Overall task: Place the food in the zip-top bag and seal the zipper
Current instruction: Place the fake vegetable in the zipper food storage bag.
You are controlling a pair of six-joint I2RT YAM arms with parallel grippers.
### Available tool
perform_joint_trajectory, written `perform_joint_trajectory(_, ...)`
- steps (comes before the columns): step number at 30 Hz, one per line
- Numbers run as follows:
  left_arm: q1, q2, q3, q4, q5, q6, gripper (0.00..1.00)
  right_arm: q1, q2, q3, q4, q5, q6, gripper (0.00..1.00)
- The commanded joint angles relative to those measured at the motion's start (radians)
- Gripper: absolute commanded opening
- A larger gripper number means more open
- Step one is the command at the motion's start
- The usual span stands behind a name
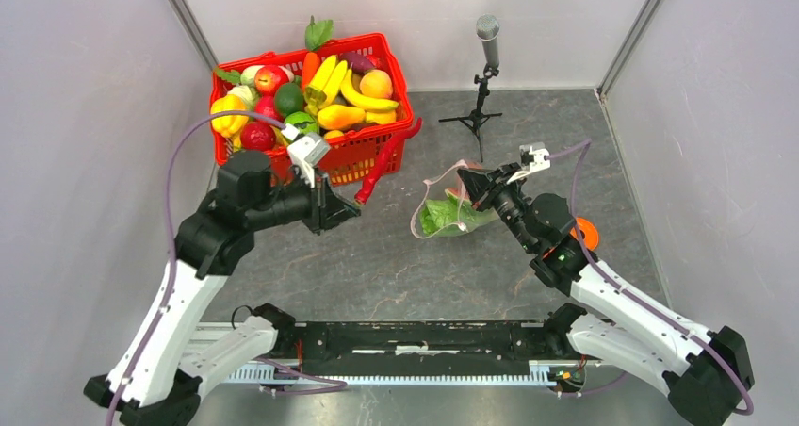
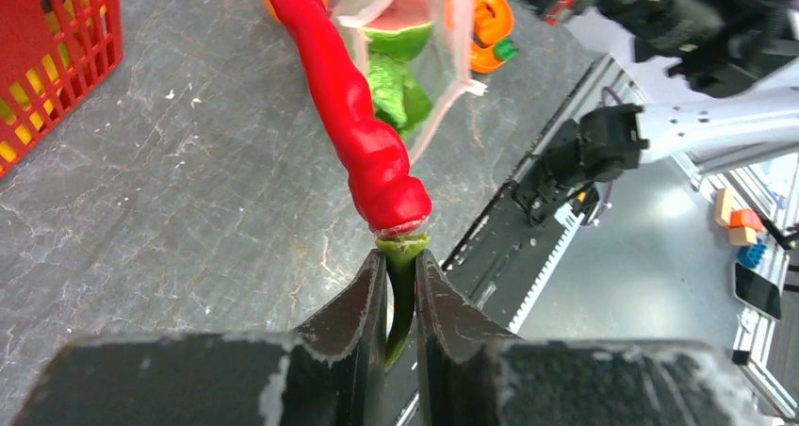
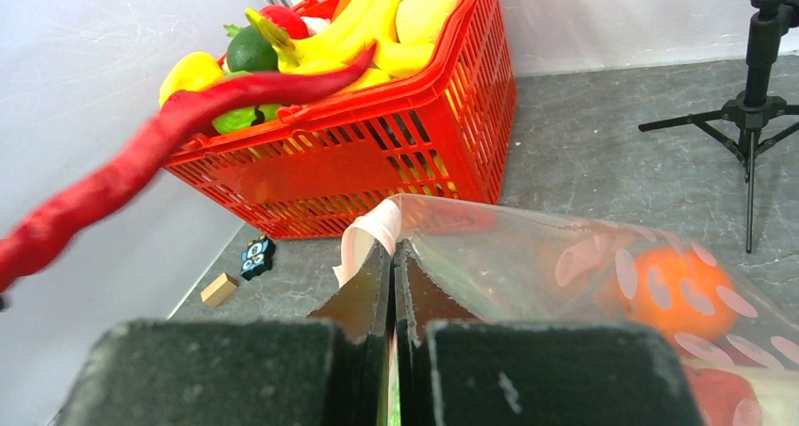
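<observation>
Toy chili pepper, likely light, stiff and slick, is pinched by its green stem in the left gripper, while the edge of the zip-top bag is clamped in the right gripper.

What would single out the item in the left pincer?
Find the red basket at the table's far left. Before it, the left pincer pinches a green stem. Unlike the basket's produce, this chilli is long, thin, knobbly and red.
</observation>
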Motion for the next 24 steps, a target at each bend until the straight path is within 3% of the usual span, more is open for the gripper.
perform_joint_trajectory(1, 0.003, -0.067, 0.106, -0.130, 0.096, 0.070, 0.02, 0.001, 0.011, 0.037, 0.044, 0.033, -0.017, 0.02)
perform_joint_trajectory(8, 0.003, -0.014, 0.169, -0.310, 0.227, 0.162, 0.02, 0.001, 0.035, 0.037, 0.058, 0.035, -0.004, 0.01)
perform_joint_trajectory(12, 0.003, -0.002, 0.185, -0.384, 0.179, 0.200, 0.02, 0.001, 0.037, 0.042, 0.061, 0.036, -0.010, 0.01)
perform_joint_trajectory(24, 0.003, 0.019, 0.223, -0.495, 0.205, 0.313, 0.02, 0.001, 0.031, 0.033, 0.064, 0.047, -0.004, 0.01)
